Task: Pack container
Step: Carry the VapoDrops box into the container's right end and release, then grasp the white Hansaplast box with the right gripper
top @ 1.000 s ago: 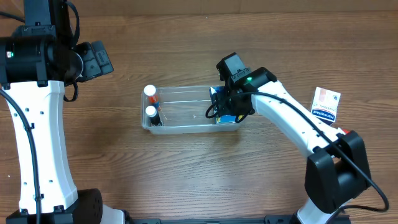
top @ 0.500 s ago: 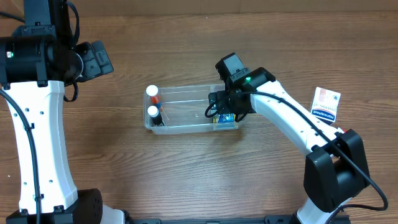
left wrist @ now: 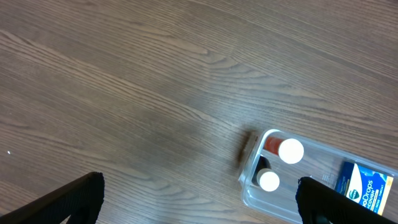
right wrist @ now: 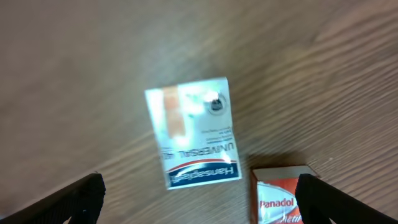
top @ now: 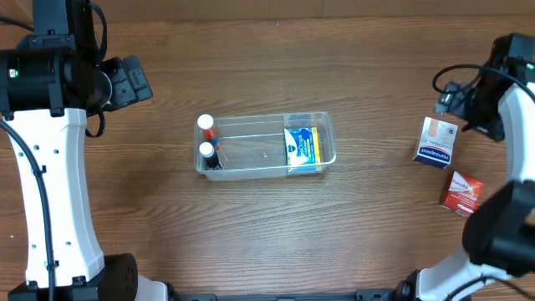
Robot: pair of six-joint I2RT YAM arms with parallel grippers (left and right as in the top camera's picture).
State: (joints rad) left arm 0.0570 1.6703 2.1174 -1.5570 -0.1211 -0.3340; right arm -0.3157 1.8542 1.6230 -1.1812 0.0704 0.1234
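Note:
The clear container (top: 251,119) lies mid-table. Inside it, two white-capped bottles (top: 205,123) (top: 204,150) stand at the left end and a blue-and-yellow box (top: 302,147) lies at the right end. My right gripper (top: 456,99) hangs open at the far right, above a white Hansaplast box (top: 437,141) and holding nothing. In the right wrist view that gripper (right wrist: 200,202) frames the white box (right wrist: 194,132) and a red Panadol box (right wrist: 283,196). My left gripper (top: 125,79) is open at the upper left, well away from the container (left wrist: 249,186).
The red Panadol box (top: 461,193) lies just below the white one near the right table edge. In the left wrist view the left gripper (left wrist: 199,199) hovers over bare wood, with the bottles (left wrist: 290,150) and the blue box (left wrist: 364,188) at the lower right.
My right gripper opened and left the blue-and-yellow box in the container, then swung far right to above the white box. The container slid slightly right. The left arm stayed still.

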